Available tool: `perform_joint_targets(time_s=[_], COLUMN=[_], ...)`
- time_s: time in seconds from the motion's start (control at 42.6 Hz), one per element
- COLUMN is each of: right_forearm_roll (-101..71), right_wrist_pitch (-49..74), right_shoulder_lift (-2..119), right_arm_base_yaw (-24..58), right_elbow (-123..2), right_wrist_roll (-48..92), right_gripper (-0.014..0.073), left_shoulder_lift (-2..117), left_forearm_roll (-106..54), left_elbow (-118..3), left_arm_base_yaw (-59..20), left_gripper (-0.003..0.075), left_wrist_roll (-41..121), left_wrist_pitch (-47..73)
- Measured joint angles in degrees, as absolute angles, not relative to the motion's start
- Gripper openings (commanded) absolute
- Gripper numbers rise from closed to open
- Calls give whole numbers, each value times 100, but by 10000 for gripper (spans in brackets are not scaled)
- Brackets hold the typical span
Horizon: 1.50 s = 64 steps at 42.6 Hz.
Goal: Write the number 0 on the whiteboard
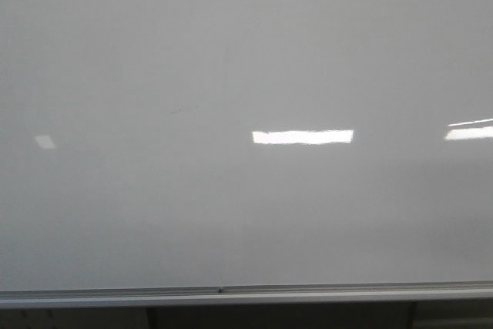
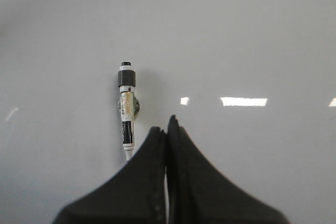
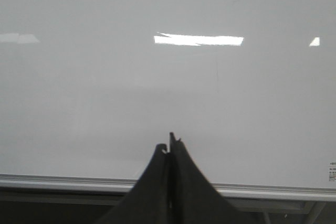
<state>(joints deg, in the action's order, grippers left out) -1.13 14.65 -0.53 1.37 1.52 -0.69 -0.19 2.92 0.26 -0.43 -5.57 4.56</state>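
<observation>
The whiteboard (image 1: 246,213) is a glossy pale grey surface that fills the front view, with a silver rail (image 1: 246,293) along its lower edge. No number 0 is in view on it. Neither gripper shows in the front view. In the left wrist view my left gripper (image 2: 167,125) is shut with nothing between its fingers. A black and white marker (image 2: 126,106) lies against the board just beside the left finger, apart from the jaws, its lower end hidden behind that finger. In the right wrist view my right gripper (image 3: 168,142) is shut and empty, near the board's rail (image 3: 63,182).
Bright rectangular light reflections (image 1: 303,136) lie across the board. A faint short smudge (image 1: 183,109) marks its middle left. A small printed label (image 3: 332,171) sits at one lower corner. Below the rail the space is dark, with support legs (image 1: 152,317).
</observation>
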Motion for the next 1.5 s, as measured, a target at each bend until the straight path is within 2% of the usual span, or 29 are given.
perform_joint_targets(time_s=[1.313, 1.501], right_forearm_roll=[-113, -113], right_wrist_pitch=[1427, 1043], right_shoulder_lift=[-53, -53], right_arm_base_yaw=[137, 137], right_elbow=[152, 152], right_wrist_roll=[-78, -78], right_gripper=[-60, -60], left_shoulder_lift=[-19, -19], left_forearm_roll=[292, 292], left_elbow=[26, 26], left_arm_base_yaw=[-43, -43], left_gripper=[-20, -19], left_wrist_roll=[-557, -557], left_wrist_pitch=[431, -360])
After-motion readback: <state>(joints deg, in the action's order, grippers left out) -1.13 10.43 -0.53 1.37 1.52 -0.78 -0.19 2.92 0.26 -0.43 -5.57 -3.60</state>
